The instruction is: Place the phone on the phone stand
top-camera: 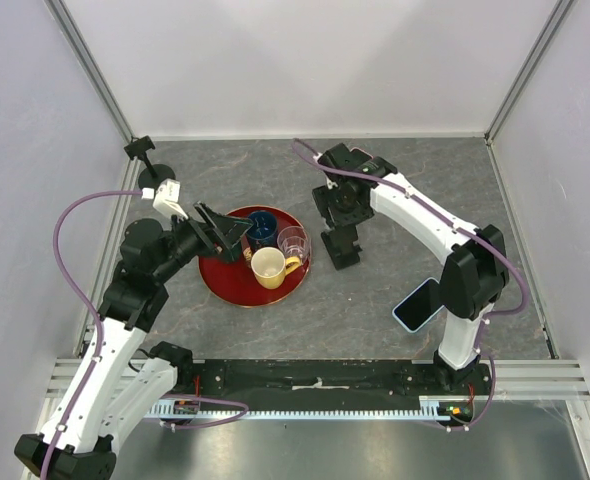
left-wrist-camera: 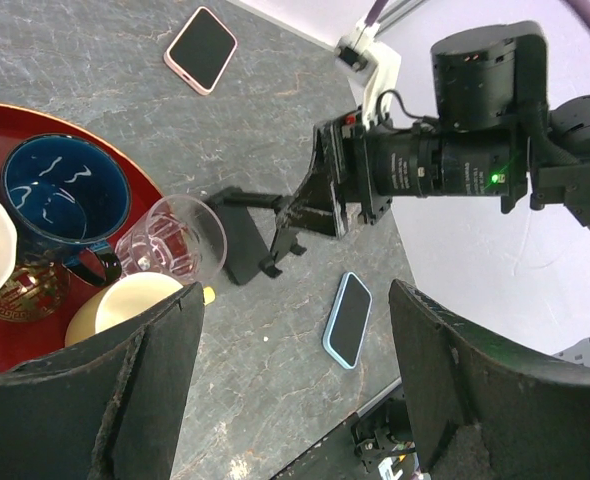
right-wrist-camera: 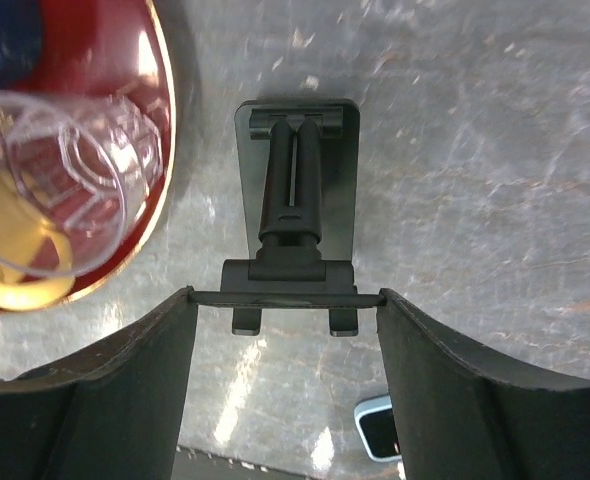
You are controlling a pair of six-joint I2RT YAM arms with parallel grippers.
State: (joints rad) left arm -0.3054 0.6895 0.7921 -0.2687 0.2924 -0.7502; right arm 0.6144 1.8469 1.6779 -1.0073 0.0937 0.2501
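Note:
The black phone stand (top-camera: 342, 250) (left-wrist-camera: 243, 235) (right-wrist-camera: 295, 190) is held up mid-table, just right of the red tray. My right gripper (top-camera: 340, 238) (right-wrist-camera: 287, 298) carries it from above, and both fingers press the ends of its upright back plate. A blue-cased phone (top-camera: 416, 304) (left-wrist-camera: 348, 319) (right-wrist-camera: 380, 428) lies flat, screen up, near the right arm's base. A second phone in a pink case (left-wrist-camera: 201, 48) lies flat farther back. My left gripper (top-camera: 230, 235) (left-wrist-camera: 295, 380) hovers open and holds nothing at the tray's left side.
The red tray (top-camera: 215, 285) (left-wrist-camera: 125, 160) (right-wrist-camera: 115, 60) carries a blue mug (top-camera: 262, 225) (left-wrist-camera: 60, 195), a cream mug (top-camera: 270, 268) (left-wrist-camera: 125, 305) and a clear glass (top-camera: 293, 241) (left-wrist-camera: 175, 240) (right-wrist-camera: 65, 180). A small black fixture (top-camera: 147, 165) stands at the far left corner. Walls enclose three sides.

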